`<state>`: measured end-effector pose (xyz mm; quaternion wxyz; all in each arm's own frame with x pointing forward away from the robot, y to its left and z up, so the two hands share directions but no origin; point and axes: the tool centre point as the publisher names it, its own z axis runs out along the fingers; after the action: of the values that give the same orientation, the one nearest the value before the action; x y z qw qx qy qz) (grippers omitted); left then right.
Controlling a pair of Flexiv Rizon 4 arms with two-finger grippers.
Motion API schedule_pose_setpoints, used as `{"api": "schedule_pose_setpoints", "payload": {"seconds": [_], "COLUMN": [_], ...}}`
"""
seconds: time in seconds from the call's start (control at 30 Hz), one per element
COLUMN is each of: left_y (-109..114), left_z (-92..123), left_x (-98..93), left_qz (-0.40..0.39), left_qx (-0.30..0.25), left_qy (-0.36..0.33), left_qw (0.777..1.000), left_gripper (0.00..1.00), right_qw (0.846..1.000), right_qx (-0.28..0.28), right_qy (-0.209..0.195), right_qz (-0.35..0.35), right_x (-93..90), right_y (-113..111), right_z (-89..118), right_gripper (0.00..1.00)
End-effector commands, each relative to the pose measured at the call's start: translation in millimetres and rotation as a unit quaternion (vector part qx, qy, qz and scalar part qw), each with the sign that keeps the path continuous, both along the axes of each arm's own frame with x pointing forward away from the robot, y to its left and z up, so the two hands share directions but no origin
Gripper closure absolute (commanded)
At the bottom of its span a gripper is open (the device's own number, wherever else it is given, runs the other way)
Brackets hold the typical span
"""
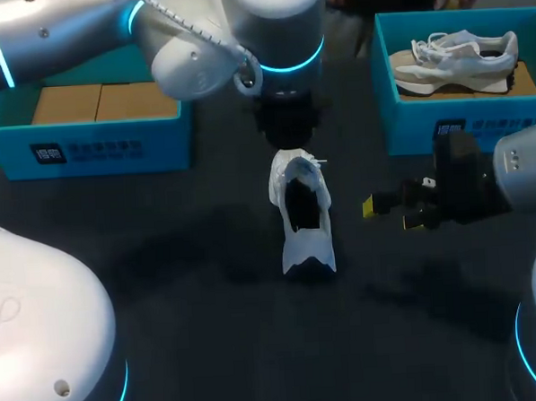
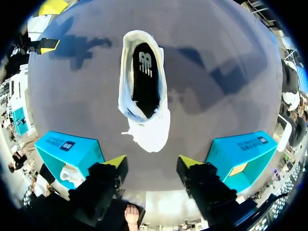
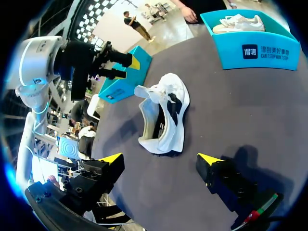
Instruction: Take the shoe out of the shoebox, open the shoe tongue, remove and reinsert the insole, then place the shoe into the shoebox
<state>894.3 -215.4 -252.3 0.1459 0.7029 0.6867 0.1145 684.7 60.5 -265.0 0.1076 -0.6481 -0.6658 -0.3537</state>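
Head view: shoe [image 1: 303, 218] looks light, floppy, so you should pinch its stiffer heel rim; left gripper [image 2: 151, 166] and right gripper [image 3: 161, 160] near it, both spread.

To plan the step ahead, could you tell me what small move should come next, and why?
Probably ease the left gripper toward the shoe to pinch the insole: the shoe lies out on the table, its mouth open with the insole in place, and both this and the right gripper are open and empty.

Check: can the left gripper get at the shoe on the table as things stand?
Probably yes: the left gripper hangs open over the shoe, nothing between them, and the right gripper sits off to its side.
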Motion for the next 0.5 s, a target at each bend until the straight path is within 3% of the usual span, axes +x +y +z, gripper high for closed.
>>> {"api": "schedule_pose_setpoints", "payload": {"seconds": [0.03,0.13,0.17,0.3,0.5], "left_y": [-3.1,-4.1,-4.0,-0.7,-0.5], "left_z": [-1.6,-1.8,-1.5,-3.4,-7.2], "left_x": [5.9,10.8,12.4,19.7,16.3], "left_qz": [-0.001,-0.002,-0.002,0.004,-0.004], "left_qx": [-0.001,-0.003,-0.003,-0.004,-0.010], "left_qy": [0.002,0.002,0.001,0.003,0.048], "left_qw": [1.000,1.000,1.000,1.000,0.999], "left_gripper": [0.53,0.79,0.97,1.00,1.00], "right_qw": [1.000,1.000,1.000,1.000,1.000], "right_qx": [0.000,0.000,0.000,0.000,0.000], "right_qy": [-0.001,-0.001,-0.001,-0.001,-0.001], "right_qz": [-0.001,-0.001,-0.001,-0.001,-0.001], "right_x": [-1.8,-1.8,-1.8,-1.8,-1.8], "right_y": [0.4,0.4,0.4,0.4,0.4], "right_z": [0.0,0.0,0.0,0.0,0.0], "right_gripper": [0.00,0.00,0.00,0.00,0.00]}}
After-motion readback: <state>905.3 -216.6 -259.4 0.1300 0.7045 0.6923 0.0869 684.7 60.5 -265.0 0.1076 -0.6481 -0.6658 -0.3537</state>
